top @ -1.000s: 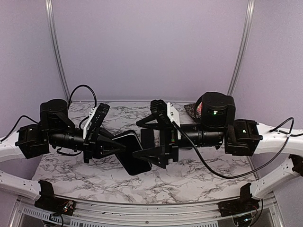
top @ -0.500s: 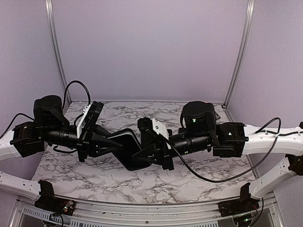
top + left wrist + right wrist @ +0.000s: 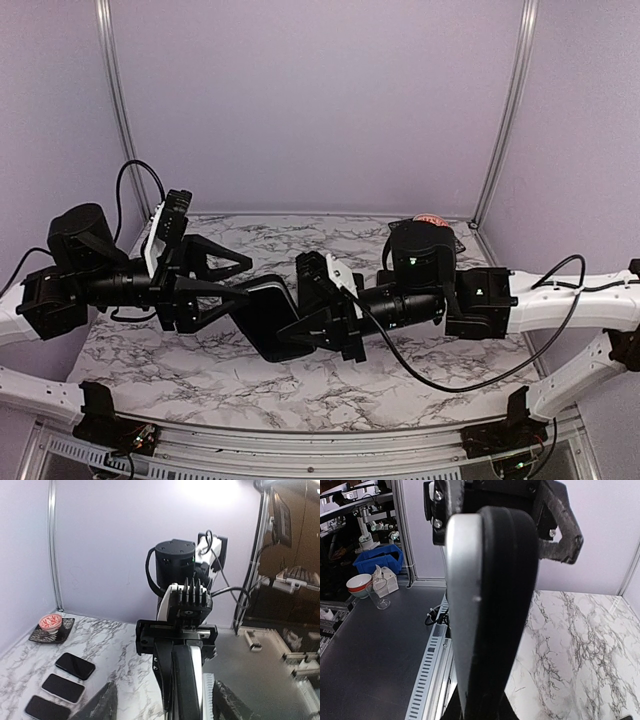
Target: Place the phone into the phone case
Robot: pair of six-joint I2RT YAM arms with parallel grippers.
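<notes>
The phone [image 3: 262, 312] hangs dark above the marble table's middle, with my right gripper [image 3: 305, 328] shut on its right end. Edge-on in the right wrist view, its silver side [image 3: 465, 605] lies against the thick black phone case [image 3: 507, 605], both clamped in my right gripper [image 3: 480, 712]. The left wrist view shows the same pair, black case [image 3: 185, 685] beside the silver phone [image 3: 198, 680]. My left gripper [image 3: 235, 283] stands open at the phone's left end, its fingers [image 3: 102, 705] on either side and apart from it.
Three spare dark phones [image 3: 75, 666] lie in a row on the table's right part. A red-and-white bowl [image 3: 50, 622] sits on a dark coaster in the far right corner [image 3: 430, 220]. Metal frame posts [image 3: 118, 110] stand at the back corners.
My right gripper has shut on the phone's right end. My left gripper has opened, let go of the phone and risen a little.
</notes>
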